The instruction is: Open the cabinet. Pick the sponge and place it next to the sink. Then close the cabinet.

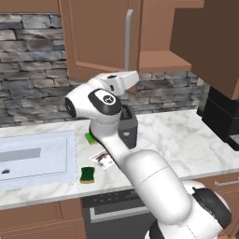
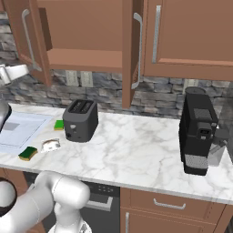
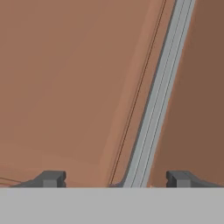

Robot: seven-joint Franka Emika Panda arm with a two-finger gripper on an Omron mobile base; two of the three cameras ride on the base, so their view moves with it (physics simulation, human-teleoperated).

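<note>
The cabinet (image 2: 86,27) stands with both doors swung out. My gripper (image 3: 116,179) is open in front of the left door (image 1: 95,37), with that door's silver bar handle (image 3: 153,109) running between the two fingertips and touching neither. The white hand (image 1: 123,80) hangs near the lower end of this handle (image 1: 128,42). The sponge (image 1: 87,175), dark green with an orange layer, lies on the marble counter beside the front right corner of the sink (image 1: 37,156). From the right base view, the sponge (image 2: 28,153) lies apart from the gripper.
A dark toaster (image 2: 80,119) stands on the counter behind my arm, with a light-green sponge (image 2: 58,124) to its left. A small white item (image 2: 50,145) lies near the sponge. A black coffee machine (image 2: 198,132) stands at the right. The right door (image 2: 129,54) juts out edge-on.
</note>
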